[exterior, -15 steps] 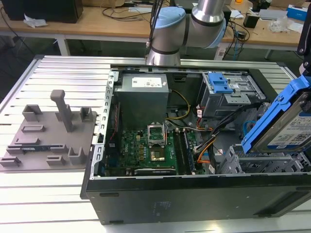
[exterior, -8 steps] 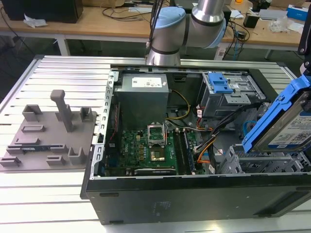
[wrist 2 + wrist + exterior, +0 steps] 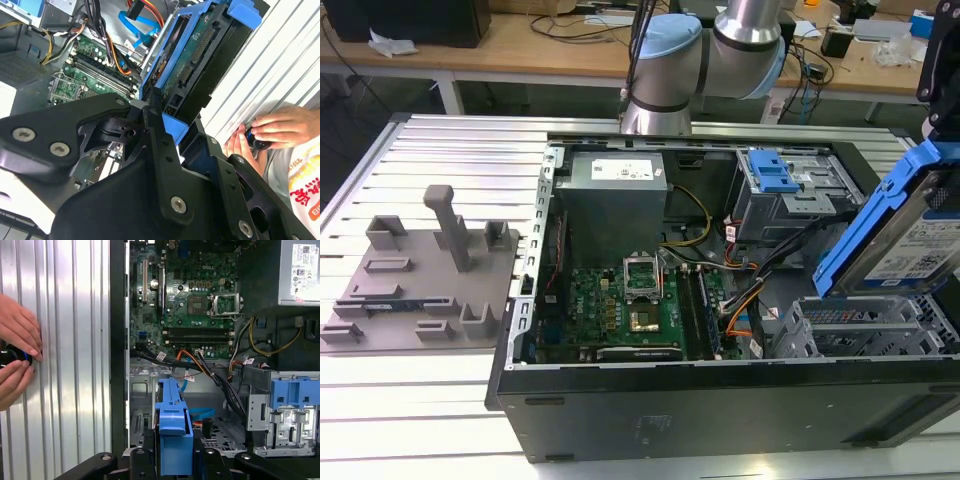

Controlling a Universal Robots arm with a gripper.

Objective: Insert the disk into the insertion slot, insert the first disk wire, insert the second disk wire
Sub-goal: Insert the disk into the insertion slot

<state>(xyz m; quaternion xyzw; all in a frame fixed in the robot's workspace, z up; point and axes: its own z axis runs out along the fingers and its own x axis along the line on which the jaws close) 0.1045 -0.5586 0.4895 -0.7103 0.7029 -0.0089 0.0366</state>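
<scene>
A ribbed metal table (image 3: pixel 450 140) spans the foreground; behind its far edge stands a wooden workbench (image 3: pixel 520 50) strewn with cables (image 3: pixel 582 22), perhaps tools.

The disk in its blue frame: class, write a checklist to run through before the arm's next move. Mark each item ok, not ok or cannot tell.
1. Grip on the disk: ok. The gripper is shut on its blue frame.
2. Disk seated in the insertion slot: not ok. It hangs tilted above the slot.
3. Slot free of the first disk wire: cannot tell. The wire lies close under the disk.
4. Second disk wire clear of the disk: ok.
5. Person's hands outside the computer case: ok. They rest on the ribbed table.
</scene>
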